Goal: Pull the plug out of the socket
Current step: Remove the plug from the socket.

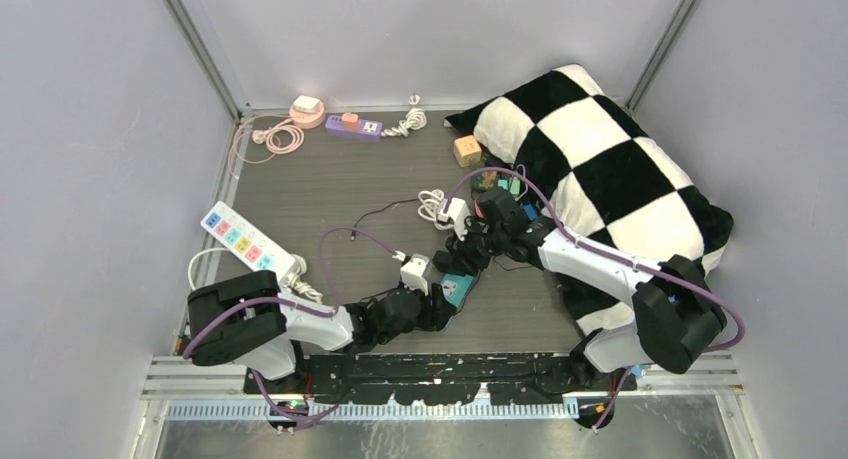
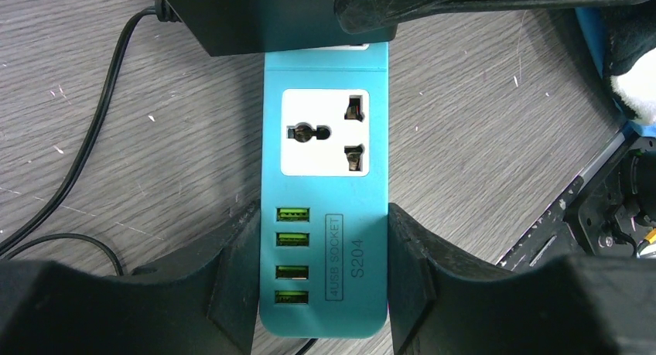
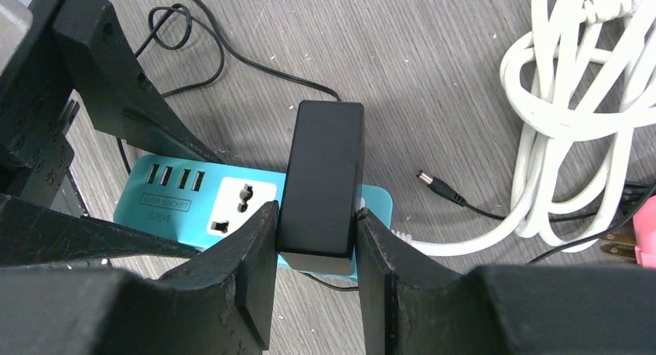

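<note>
- Top external view: the teal socket strip (image 1: pixel 458 287) is lying on the surface (image 1: pixel 330 179) between the two arms. The left pincer (image 1: pixel 450 299) is holding its near end and the right pincer (image 1: pixel 468 257) is meeting it from the far side. The checkered pillow (image 1: pixel 600 169) is lying just beside the right arm, so a wide backward pull is risking contact with it. The white power strip (image 1: pixel 243 241) and purple power strip (image 1: pixel 353 126) are sitting well apart and are obstructing nothing.
- Left wrist view: the left pincer (image 2: pixel 323 227) is clamping both long sides of the strip (image 2: pixel 325 293) at its USB ports. The black plug adapter (image 2: pixel 255 22) is sitting plugged in at the far end. The casing is looking smooth, so a hard pull is likely dragging the strip out of this grip.
- Right wrist view: the right pincer (image 3: pixel 317 227) is pinching the adapter (image 3: pixel 323 162) by its sides, low down. A tilted pull is risking bound prongs or slipping fingers. The barrel connector (image 3: pixel 435 187) and white cable coil (image 3: pixel 572 115) are lying just beside it and may snag.
</note>
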Tool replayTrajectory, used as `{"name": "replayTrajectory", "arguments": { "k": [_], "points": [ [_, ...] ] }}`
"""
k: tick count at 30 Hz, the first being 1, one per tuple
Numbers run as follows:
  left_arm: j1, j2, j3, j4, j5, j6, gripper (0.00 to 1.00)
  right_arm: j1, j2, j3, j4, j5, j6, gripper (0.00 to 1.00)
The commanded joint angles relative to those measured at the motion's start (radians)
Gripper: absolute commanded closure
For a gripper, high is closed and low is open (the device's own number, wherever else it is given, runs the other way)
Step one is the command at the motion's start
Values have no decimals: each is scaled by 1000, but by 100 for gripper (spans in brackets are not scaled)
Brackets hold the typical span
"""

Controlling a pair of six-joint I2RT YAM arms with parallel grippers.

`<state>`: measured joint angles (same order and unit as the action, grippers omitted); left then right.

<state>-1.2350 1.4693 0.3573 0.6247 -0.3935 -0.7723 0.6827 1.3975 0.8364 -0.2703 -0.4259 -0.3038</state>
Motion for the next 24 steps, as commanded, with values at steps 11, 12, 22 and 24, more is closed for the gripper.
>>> {"name": "replayTrajectory", "arguments": {
  "k": [11, 12, 22, 24],
  "points": [
    [26, -2, 8, -20, -120, 12, 100, -60, -61, 24, 10, -248, 119, 99],
    [26, -5, 9, -24, -121, 13, 100, -55, -60, 21, 6, -265, 111, 99],
    [26, 11, 15, -17, -128, 14, 100, 26, -63, 22, -26, -237, 30, 99],
    [26, 13, 17, -16, -129, 15, 100, 23, -63, 29, -24, -197, 41, 99]
  ]
}}
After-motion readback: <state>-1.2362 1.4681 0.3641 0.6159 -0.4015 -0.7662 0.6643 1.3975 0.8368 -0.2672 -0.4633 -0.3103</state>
